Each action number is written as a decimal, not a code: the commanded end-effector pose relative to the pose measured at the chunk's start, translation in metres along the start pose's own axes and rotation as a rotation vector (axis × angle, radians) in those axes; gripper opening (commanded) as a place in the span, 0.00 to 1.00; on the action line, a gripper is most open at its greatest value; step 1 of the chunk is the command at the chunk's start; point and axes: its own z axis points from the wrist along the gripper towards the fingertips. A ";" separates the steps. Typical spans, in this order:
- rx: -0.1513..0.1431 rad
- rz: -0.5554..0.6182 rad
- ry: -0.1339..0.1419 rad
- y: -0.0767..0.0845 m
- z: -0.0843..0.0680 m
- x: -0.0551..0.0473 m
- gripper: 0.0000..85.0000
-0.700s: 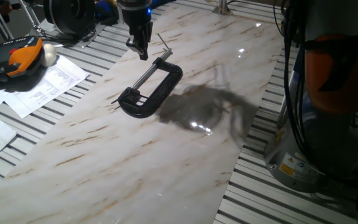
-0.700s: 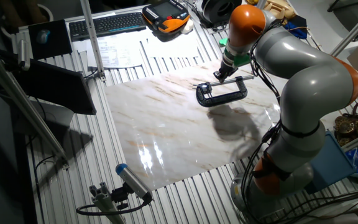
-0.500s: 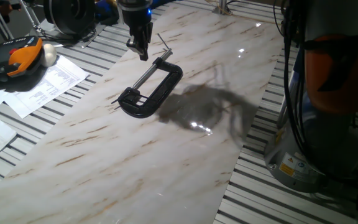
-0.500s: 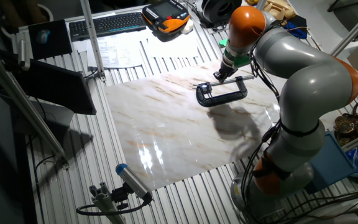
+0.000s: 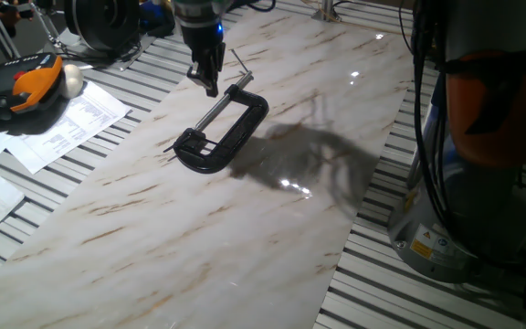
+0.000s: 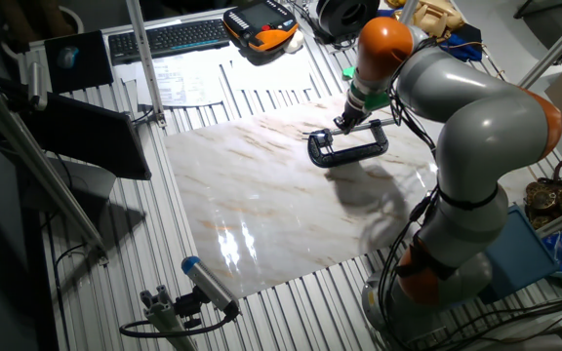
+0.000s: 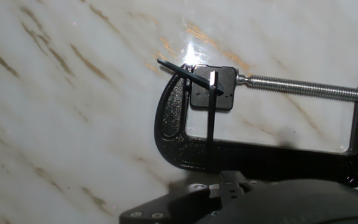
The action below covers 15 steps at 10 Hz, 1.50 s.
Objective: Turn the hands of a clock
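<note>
A black C-clamp (image 5: 233,122) lies on the marble slab (image 5: 153,228). It also shows in the other fixed view (image 6: 351,148) and in the hand view (image 7: 185,148). Its jaw holds a small black square clock (image 7: 211,88) with two thin black hands, one pointing up-left and one pointing down across the clamp's frame. In the fixed view the clock (image 5: 194,143) is tiny. My gripper (image 5: 210,82) hangs well above the clamp, fingers close together and holding nothing. Its fingertips show at the bottom of the hand view.
An orange and black pendant (image 5: 27,84) and papers (image 5: 69,123) lie left of the slab on the slatted table. A keyboard (image 6: 169,37) and a metal frame post (image 6: 144,68) stand at the far side. The robot's base (image 5: 482,146) is at the slab's right edge.
The gripper has shifted slightly down over the clamp. The clamp and clock have not moved.
</note>
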 end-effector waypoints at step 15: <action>0.011 0.111 0.011 -0.010 0.073 0.003 0.00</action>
